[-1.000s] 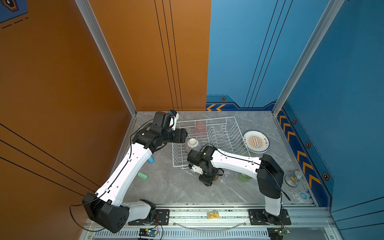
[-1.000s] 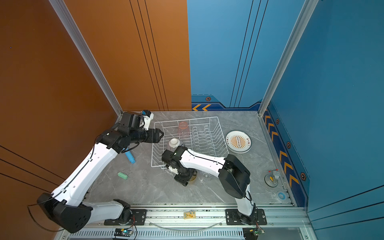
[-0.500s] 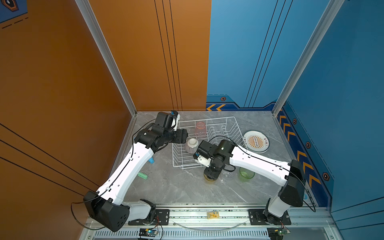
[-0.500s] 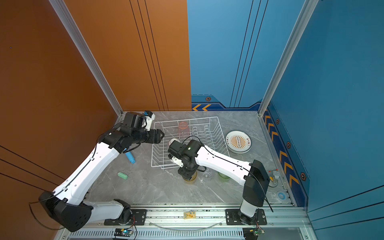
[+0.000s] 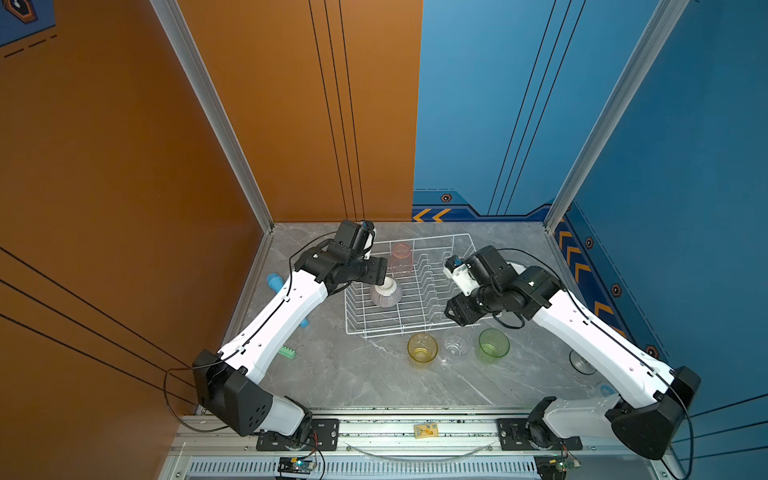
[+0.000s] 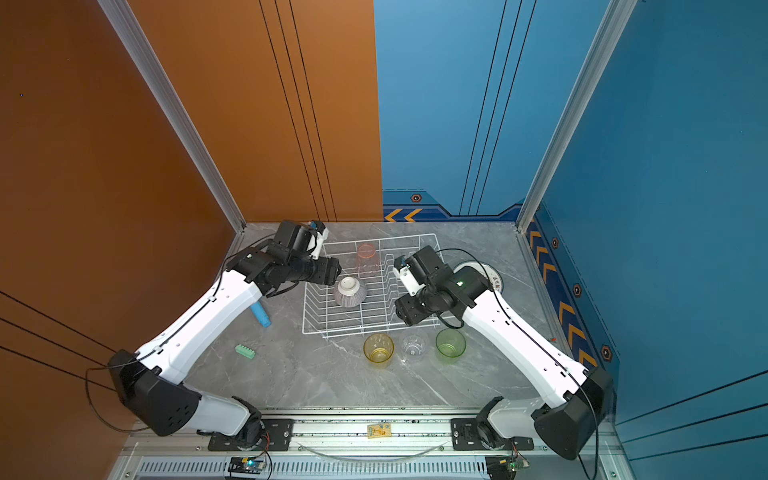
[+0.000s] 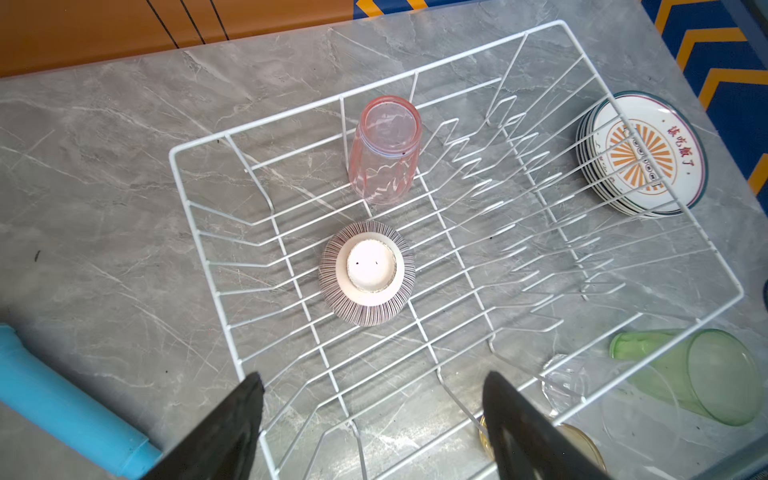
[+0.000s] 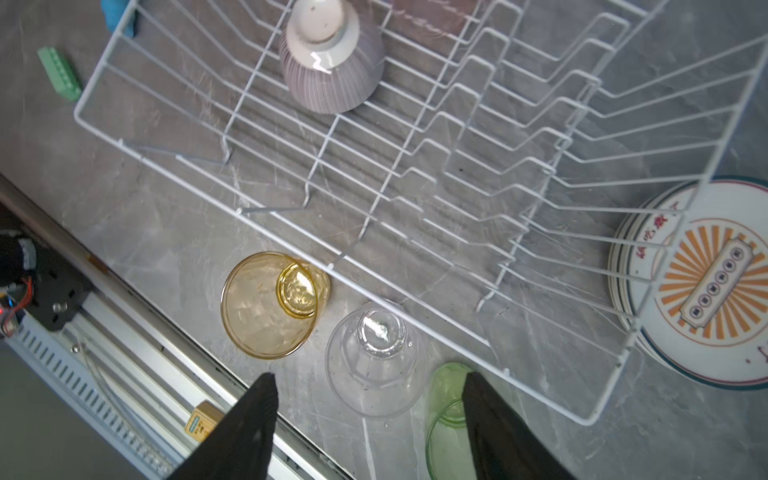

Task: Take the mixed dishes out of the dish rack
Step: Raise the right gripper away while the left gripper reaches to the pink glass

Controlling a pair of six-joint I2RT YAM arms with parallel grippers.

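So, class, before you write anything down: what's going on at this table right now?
A dish rack is being unloaded. The yellow tumbler, clear tumbler and green tumbler already stand on the table in front of it, and the plates are stacked beside it. The pink tumbler and the upside-down striped bowl are in the rack. The left gripper hangs open over the rack, facing them; the right gripper is open and empty by the rack's near edge.
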